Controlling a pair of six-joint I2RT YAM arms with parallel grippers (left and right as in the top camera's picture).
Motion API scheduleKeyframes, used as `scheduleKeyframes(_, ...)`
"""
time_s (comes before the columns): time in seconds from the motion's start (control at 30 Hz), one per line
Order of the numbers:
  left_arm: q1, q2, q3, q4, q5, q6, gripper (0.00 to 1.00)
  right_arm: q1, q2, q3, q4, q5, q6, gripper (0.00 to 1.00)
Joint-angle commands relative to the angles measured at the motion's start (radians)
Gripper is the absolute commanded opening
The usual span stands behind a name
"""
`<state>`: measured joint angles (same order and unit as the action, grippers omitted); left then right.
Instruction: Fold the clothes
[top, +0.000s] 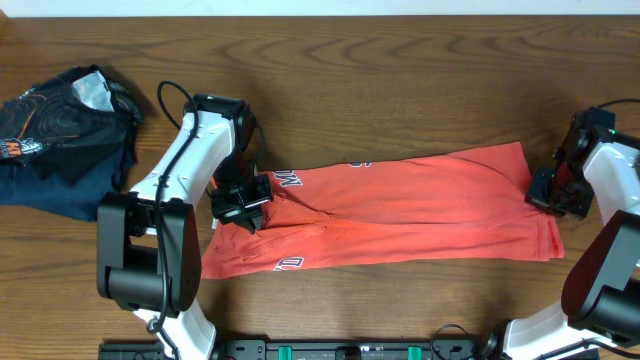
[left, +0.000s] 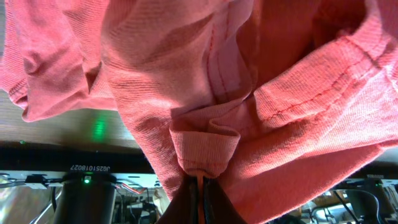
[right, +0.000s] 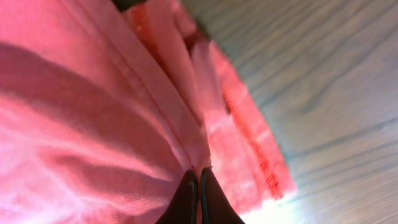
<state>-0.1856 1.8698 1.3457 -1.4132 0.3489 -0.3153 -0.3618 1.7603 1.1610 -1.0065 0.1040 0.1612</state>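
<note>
The clothes, a coral-red T-shirt (top: 400, 205) with white lettering, lie folded lengthwise in a long band across the table. My left gripper (top: 243, 205) is shut on the shirt's left end; in the left wrist view a bunched fold of red cloth (left: 205, 152) is pinched between the dark fingertips (left: 186, 199). My right gripper (top: 548, 192) is shut on the shirt's right edge; the right wrist view shows a seam of the fabric (right: 186, 143) clamped between its closed fingertips (right: 188, 199).
A heap of dark blue and black garments (top: 60, 135) lies at the table's far left. Brown wooden tabletop (top: 400, 90) stretches behind the shirt. Both arm bases (top: 150, 270) stand at the front edge.
</note>
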Motion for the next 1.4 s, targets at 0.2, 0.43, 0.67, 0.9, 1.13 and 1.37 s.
scheduleKeyframes(0.2, -0.002, -0.014, -0.007, 0.013, -0.029, 0.011, 0.06, -0.011, -0.019, 0.010, 0.042, -0.014, 0.018, 0.21)
scheduleKeyframes(0.43, -0.002, -0.014, -0.007, 0.021, -0.029, 0.011, 0.06, -0.011, -0.019, 0.010, 0.166, -0.023, 0.018, 0.29)
scheduleKeyframes(0.67, -0.002, -0.014, -0.007, 0.032, -0.029, 0.011, 0.06, -0.011, -0.017, 0.007, 0.191, -0.095, 0.006, 0.26)
scheduleKeyframes(0.9, -0.002, -0.014, -0.007, 0.032, -0.029, 0.011, 0.06, -0.011, 0.008, -0.014, 0.185, -0.097, -0.002, 0.26)
scheduleKeyframes(1.13, -0.002, -0.014, -0.007, 0.036, -0.029, 0.011, 0.06, -0.011, 0.061, -0.019, 0.220, -0.121, -0.002, 0.26)
scheduleKeyframes(1.37, -0.002, -0.014, -0.007, 0.035, -0.029, 0.011, 0.06, -0.011, 0.108, -0.019, 0.230, -0.119, -0.002, 0.26)
